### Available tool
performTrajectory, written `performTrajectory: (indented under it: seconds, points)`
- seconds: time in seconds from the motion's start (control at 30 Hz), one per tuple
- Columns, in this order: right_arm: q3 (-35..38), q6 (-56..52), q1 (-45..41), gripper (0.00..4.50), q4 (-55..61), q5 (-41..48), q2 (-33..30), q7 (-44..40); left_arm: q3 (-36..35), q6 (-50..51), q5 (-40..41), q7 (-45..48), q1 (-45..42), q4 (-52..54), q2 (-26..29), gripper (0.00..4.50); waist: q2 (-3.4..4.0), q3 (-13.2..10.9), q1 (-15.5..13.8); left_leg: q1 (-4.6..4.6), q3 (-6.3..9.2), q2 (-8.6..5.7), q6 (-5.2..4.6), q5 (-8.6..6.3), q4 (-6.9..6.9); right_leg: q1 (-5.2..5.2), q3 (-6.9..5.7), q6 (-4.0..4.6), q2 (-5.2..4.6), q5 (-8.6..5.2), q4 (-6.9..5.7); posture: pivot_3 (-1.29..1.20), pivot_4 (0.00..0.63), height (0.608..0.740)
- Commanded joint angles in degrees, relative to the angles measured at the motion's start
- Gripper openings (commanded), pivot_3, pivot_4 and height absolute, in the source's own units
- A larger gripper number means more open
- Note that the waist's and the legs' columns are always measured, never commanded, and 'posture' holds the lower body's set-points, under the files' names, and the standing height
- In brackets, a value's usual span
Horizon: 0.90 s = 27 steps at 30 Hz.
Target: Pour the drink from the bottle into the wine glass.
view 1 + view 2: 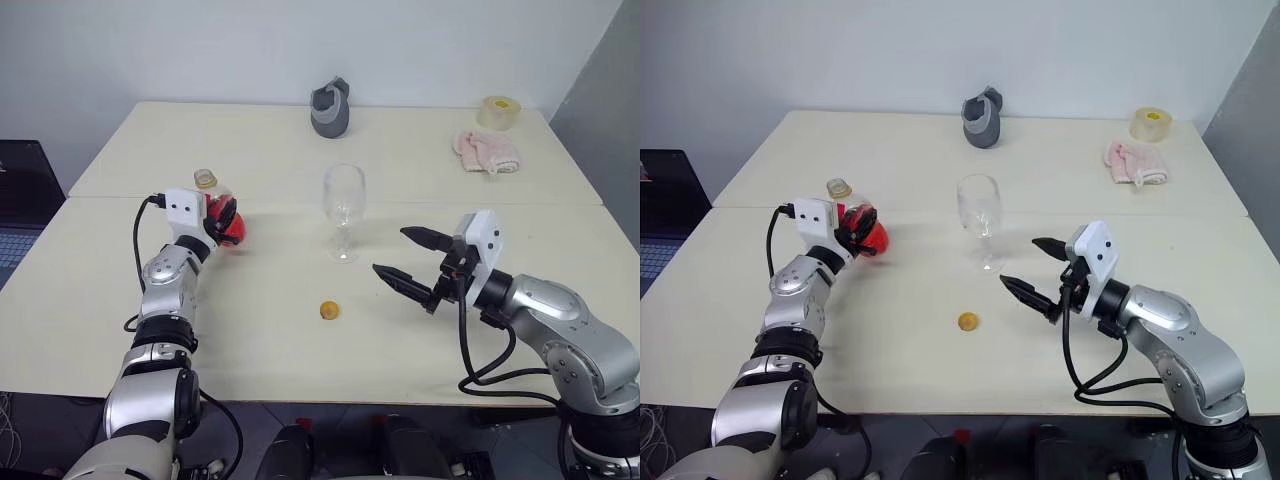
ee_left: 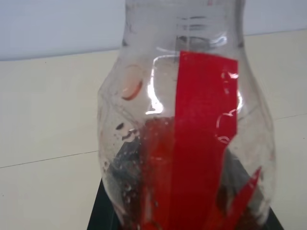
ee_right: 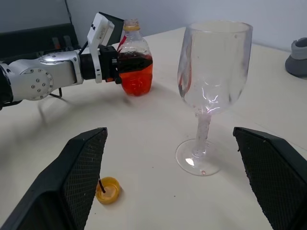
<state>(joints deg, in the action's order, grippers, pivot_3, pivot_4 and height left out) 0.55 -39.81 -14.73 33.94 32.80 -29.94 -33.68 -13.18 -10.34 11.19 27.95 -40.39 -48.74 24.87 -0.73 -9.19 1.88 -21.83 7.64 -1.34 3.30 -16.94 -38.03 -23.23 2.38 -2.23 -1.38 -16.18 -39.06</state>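
A small clear plastic bottle point(image 3: 135, 62) of red-orange drink point(image 3: 136, 76) stands on the table point(image 1: 260, 330), left of the empty wine glass point(image 1: 343, 205). It looks light and squashy — best gripped around its belly, where the left gripper point(image 1: 225, 222) is clamped on it, arm reaching level and forward. The right gripper point(image 1: 412, 263) hovers wide apart, holding nothing.

Upright bottle point(image 3: 135, 62) half full of red-orange drink point(image 3: 136, 79), near empty upright wine glass point(image 3: 211, 91)
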Motion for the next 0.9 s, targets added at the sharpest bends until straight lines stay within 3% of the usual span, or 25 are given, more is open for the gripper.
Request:
performTrajectory:
  seconds: [0.03,0.3,0.57,0.9]
  points:
    - [0.8,1.0,-0.9,4.5,1.2,0.5,-0.1,0.0,0.9,2.3,-0.1,0.4,-0.7,4.4,0.3,0.98,0.0,0.0,0.0,0.0,0.0,0.0,0.0,0.0,0.0,0.0,0.0,0.0,0.0,0.0,0.0,0.0,0.15,0.74]
    - [0.7,0.5,-2.5,4.5,1.4,0.0,-1.0,0.3,6.4,7.0,-2.9,4.8,-6.4,7.1,0.7,0.98,-0.02,0.0,0.0,-0.07,-0.01,-0.06,0.01,0.0,-0.06,0.0,-0.03,0.0,-0.01,0.0,0.0,0.0,0.15,0.74]
    - [0.4,-3.7,-10.1,4.5,0.4,-0.7,-1.4,4.0,13.5,-6.0,-11.0,10.6,-13.0,2.4,3.6,0.98,-0.02,0.0,0.3,-0.07,-0.08,-0.02,0.06,0.03,-0.03,-0.05,-0.01,0.0,0.01,0.0,0.0,0.0,0.15,0.74]
    - [-0.6,-8.3,-18.3,4.5,-1.3,-0.4,1.8,8.4,17.1,-17.3,-17.3,11.9,-25.5,-9.4,6.1,0.98,-0.02,0.0,0.6,-0.14,-0.08,-0.07,0.03,0.02,-0.04,-0.08,-0.04,0.0,0.01,0.0,-0.01,0.0,0.15,0.74]
